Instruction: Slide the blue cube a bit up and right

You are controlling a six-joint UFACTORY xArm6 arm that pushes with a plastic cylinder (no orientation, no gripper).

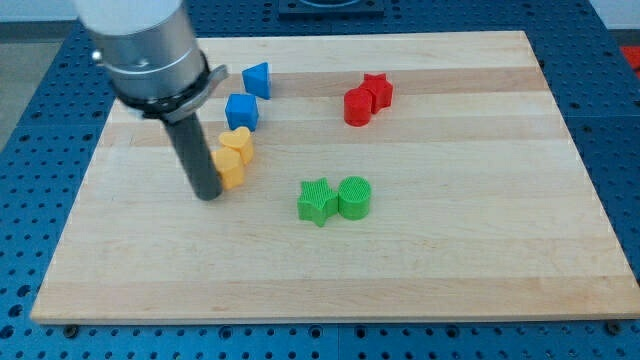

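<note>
Pale wood makes up the board (420, 270), which fills most of the view and lies on a blue perforated table (30, 100). The arm (145, 50), a grey cylinder with a dark clamp, comes in from the view's top left and ends in a dark rod (195, 155). The rod carries no gripper, so there are no jaws to be open or shut, and nothing is held. My tip (210, 197) rests on the board just left of the lower yellow block (230, 170), touching it or very nearly so. A second yellow block (238, 143) sits against that one, above and slightly right. The blue cube (242, 111) stands directly above the yellow pair, close to the upper one and up and right of my tip, with both yellow blocks between. A blue triangular block (257, 79) lies just above and right of the cube. Toward the view's top right, a red cylinder (357, 106) touches a red star (378, 92). Near the middle, a green star (317, 201) touches a green cylinder (355, 197) on its right.
</note>
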